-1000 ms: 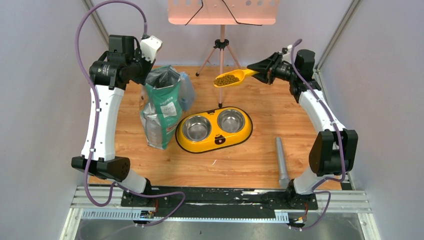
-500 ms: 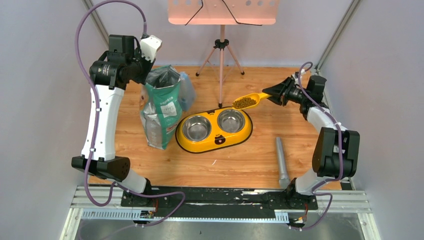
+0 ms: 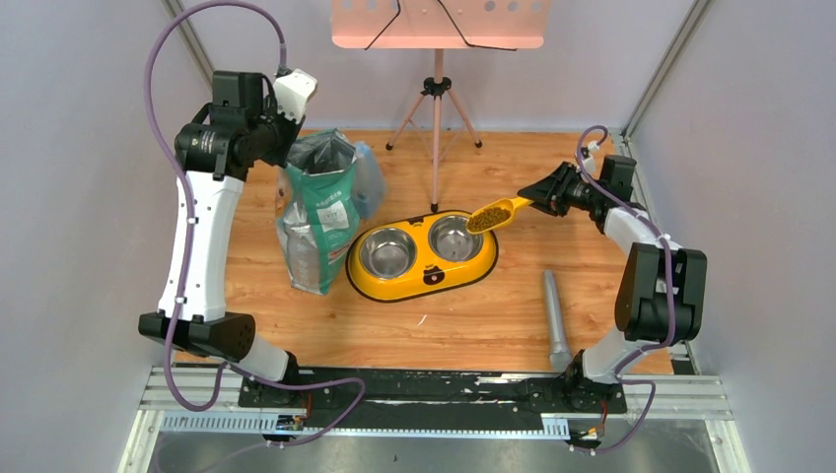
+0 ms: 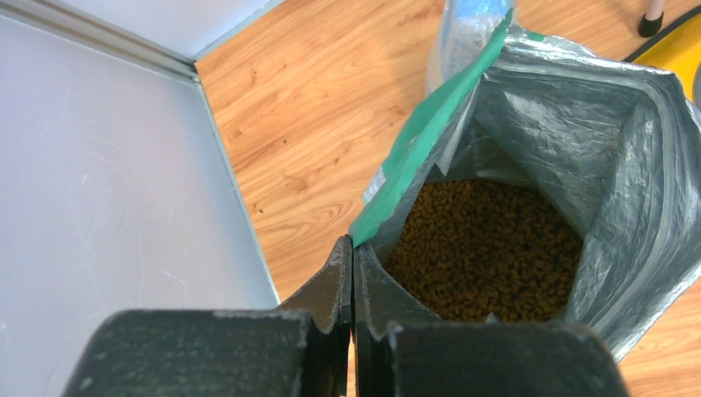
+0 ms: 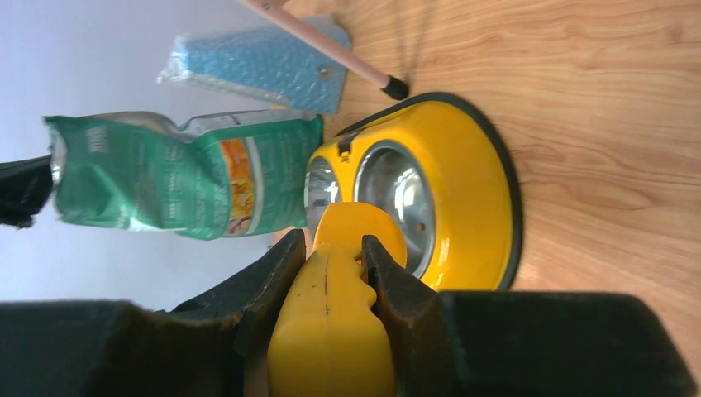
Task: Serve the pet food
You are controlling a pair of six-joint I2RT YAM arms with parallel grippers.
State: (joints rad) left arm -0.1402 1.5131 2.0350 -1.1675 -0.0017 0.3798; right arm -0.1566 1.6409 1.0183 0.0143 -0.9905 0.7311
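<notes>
Scoop (image 3: 496,213) is clamped by its handle in right gripper (image 3: 544,195) and held over the far right edge of yellow feeder (image 3: 463,274), beside its right bowl (image 3: 455,236). Kibble (image 3: 483,219) is heaped in the scoop; more is seen inside open bag (image 4: 579,149). Left gripper (image 4: 353,252) is clenched on the bag's green rim.

The table top (image 3: 493,315) is seen as wood-grained, with a smooth satin finish. The feeder (image 3: 422,279) is moulded in glossy yellow plastic, and its two bowls (image 3: 387,252) are of polished, mirror-bright metal. The bag (image 4: 579,124) is lined with crinkled silvery foil. The kibble (image 4: 484,248) is matt and granular. The scoop (image 5: 331,331) is of smooth yellow plastic, the left gripper (image 4: 353,248) of matt, grainy black.
</notes>
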